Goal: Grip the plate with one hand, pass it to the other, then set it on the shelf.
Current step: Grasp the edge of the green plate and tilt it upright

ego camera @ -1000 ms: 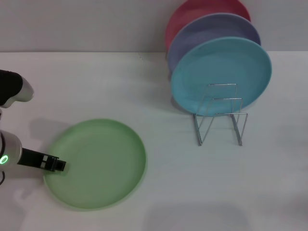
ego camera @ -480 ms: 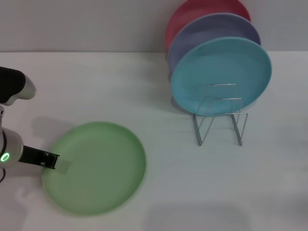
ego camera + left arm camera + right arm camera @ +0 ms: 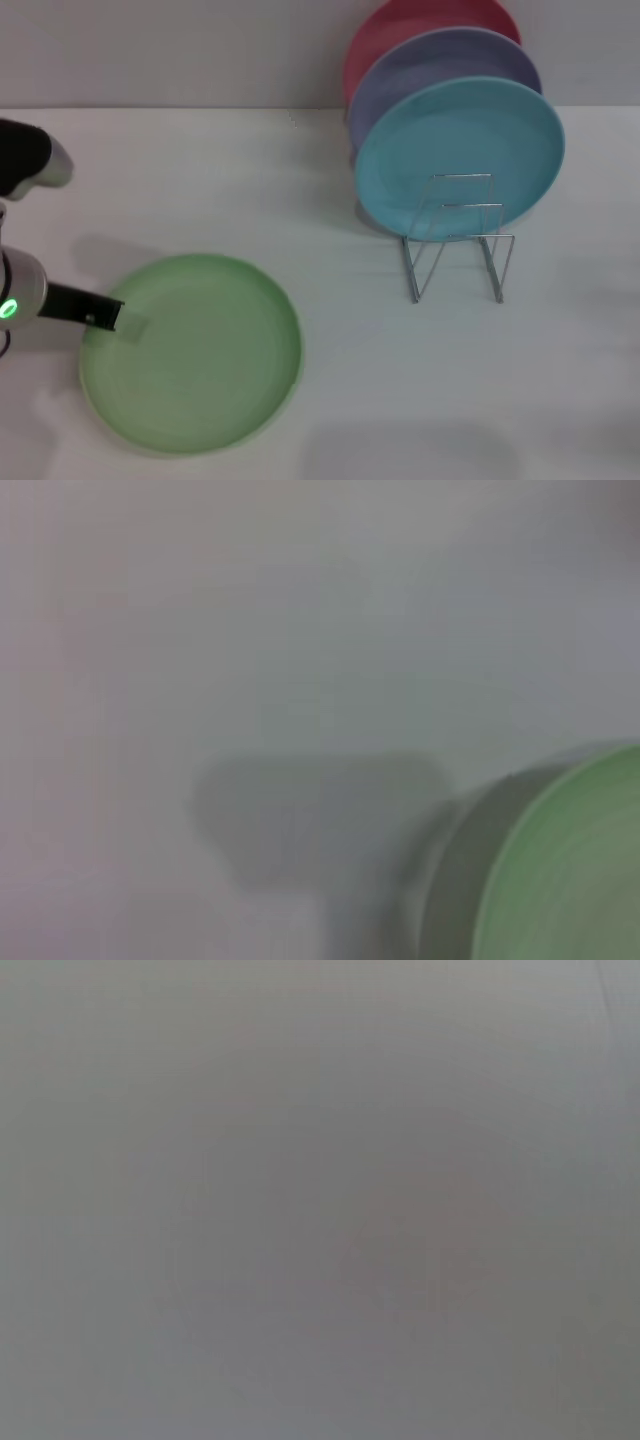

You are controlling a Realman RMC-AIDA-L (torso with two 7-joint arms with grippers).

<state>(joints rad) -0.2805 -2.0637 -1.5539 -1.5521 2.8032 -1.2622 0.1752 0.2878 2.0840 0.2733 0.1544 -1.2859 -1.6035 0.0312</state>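
Near the worktop's front left corner, the green plate has bare white worktop between it and the wire shelf further right. Left gripper clamps the plate's left rim.

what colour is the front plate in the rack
Turquoise blue: the round turquoise-blue plate in the silver wire rack, clearest in the head view.
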